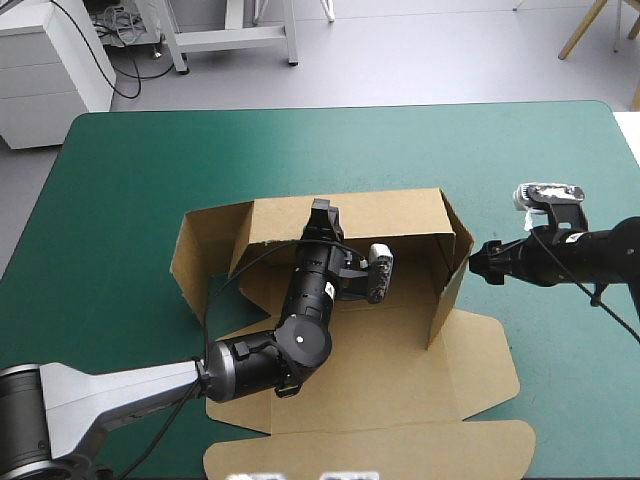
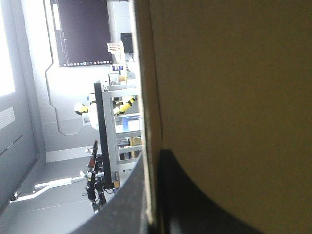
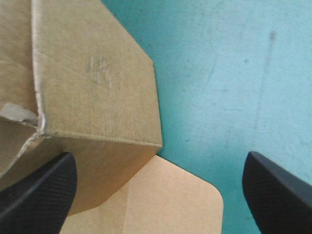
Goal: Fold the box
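L gripper (image 1: 322,210) pinching box (image 1: 400,215) back wall, arm outstretched, R gripper (image 3: 160,161) spread wide alongside

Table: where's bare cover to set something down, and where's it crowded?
Bare teal-green cover lies wide between the box and the far edge, and left of the box. Crowded: the left gripper at its back wall, the right gripper beside its right wall.

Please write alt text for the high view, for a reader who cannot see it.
A half-folded brown box lies on the teal-green table, its back and side walls raised. The left gripper holds the back wall's top edge; the right gripper is just outside the right wall.
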